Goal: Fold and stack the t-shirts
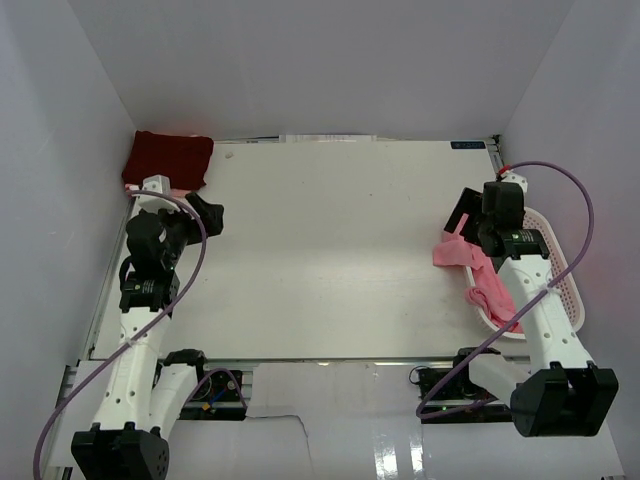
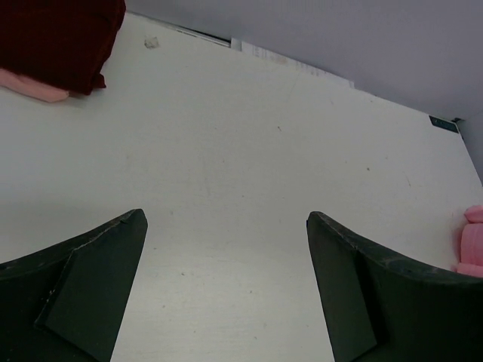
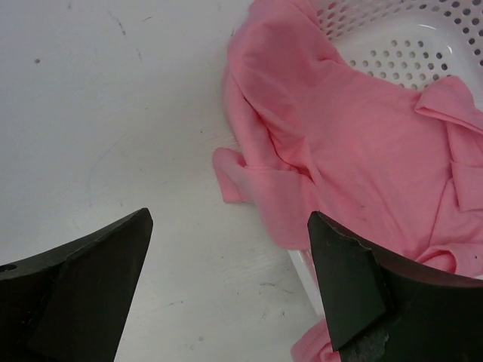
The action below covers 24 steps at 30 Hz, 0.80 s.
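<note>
Pink t-shirt (image 3: 339, 143) draped over basket (image 3: 392, 53) rim, lengthwise along it.

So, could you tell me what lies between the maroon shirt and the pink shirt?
Nothing: between maroon shirt and pink shirt the table is bare, per the top view.

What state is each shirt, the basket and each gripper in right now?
maroon shirt: folded, lying on a pink cloth in the far left corner.
pink shirt: unfolded, crumpled, spilling over the basket rim onto the table.
basket: upright, partly filled by the pink shirt.
left gripper: open, empty.
right gripper: open, empty, over the pink shirt.
</note>
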Motion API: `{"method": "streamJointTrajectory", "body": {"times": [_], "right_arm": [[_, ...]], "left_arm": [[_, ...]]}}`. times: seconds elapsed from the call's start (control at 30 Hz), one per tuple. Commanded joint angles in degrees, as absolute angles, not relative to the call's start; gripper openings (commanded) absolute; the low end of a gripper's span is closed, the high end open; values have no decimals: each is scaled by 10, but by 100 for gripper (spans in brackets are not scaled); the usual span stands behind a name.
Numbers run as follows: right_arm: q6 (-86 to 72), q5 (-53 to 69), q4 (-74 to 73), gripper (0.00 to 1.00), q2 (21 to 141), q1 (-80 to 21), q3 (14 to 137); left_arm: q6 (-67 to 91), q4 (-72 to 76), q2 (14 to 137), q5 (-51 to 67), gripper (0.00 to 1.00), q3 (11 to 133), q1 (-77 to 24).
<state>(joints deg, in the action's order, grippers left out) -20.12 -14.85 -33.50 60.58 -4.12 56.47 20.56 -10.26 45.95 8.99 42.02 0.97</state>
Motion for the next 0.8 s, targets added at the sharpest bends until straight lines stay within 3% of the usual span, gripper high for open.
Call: {"method": "streamJointTrajectory", "body": {"times": [0.0, 0.13, 0.47, 0.77], "right_arm": [[-245, -164, -309, 90, 631, -23, 567], [-269, -158, -263, 91, 663, 0, 546], [-318, -156, -145, 100, 744, 81, 495], [-326, -142, -57, 96, 801, 104, 496]], "left_arm": [[216, -120, 438, 57, 98, 444, 10], [200, -126, 471, 119, 98, 458, 10], [202, -123, 470, 135, 98, 454, 10], [202, -120, 478, 145, 98, 455, 10]]}}
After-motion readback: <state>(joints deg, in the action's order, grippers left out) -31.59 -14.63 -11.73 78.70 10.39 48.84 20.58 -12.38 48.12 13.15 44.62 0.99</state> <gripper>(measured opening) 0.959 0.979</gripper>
